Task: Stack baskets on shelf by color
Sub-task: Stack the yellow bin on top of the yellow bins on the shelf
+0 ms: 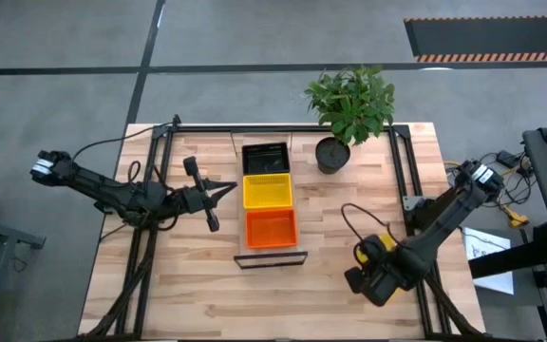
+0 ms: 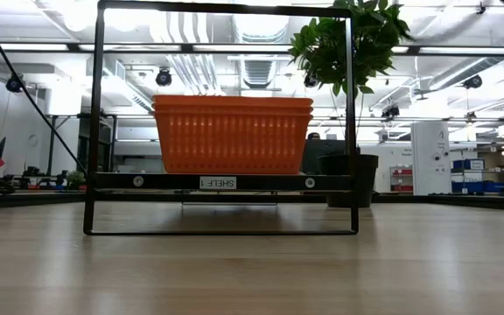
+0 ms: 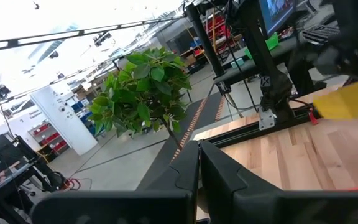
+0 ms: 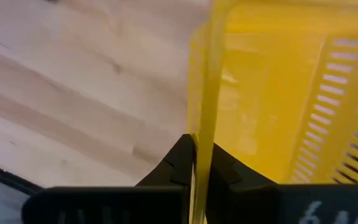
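Observation:
The shelf [image 1: 272, 257] lies along the table's middle. On it are a black basket [image 1: 265, 158] at the far end, a yellow basket [image 1: 267, 191] in the middle and a red basket [image 1: 271, 228] at the near end. In the low view the red baskets [image 2: 233, 136] are stacked on the shelf [image 2: 221, 182]. My left gripper [image 1: 230, 187] is shut and empty, left of the shelf beside the yellow basket. My right gripper [image 1: 367, 266] is at the near right, shut on another yellow basket [image 4: 278, 93], mostly hidden under the arm in the high view [image 1: 361, 251]. My right gripper pinches the yellow basket's side wall at its rim [image 4: 201, 134], one finger inside the basket and one outside. The wall stands edge-on between the fingers. I cannot tell whether the basket is clear of the table.
A potted plant [image 1: 349, 104] in a black pot [image 1: 332, 155] stands at the far right, close to the shelf's far end. Black frame rails [image 1: 402, 171] run along both table sides. Bare wood lies between the shelf and my right gripper.

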